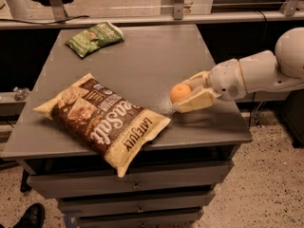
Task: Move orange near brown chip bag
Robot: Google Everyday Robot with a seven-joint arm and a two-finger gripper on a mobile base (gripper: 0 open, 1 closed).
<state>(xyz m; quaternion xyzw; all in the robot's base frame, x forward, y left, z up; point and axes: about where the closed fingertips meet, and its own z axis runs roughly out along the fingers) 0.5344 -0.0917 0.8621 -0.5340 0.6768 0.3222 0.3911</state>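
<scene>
The orange (179, 92) is a small round fruit held between the two pale fingers of my gripper (190, 93), low over the grey table (142, 61) near its front right part. The white arm reaches in from the right. The brown chip bag (104, 118) lies flat at the front left of the table, with white "Sea Salt" lettering and pale yellow edges. Its right corner is a short gap to the left of the orange.
A smaller green snack bag (94, 38) lies at the table's back left. Drawers sit below the table's front edge. A dark shoe (29, 216) shows on the floor at the bottom left. A railing runs behind the table.
</scene>
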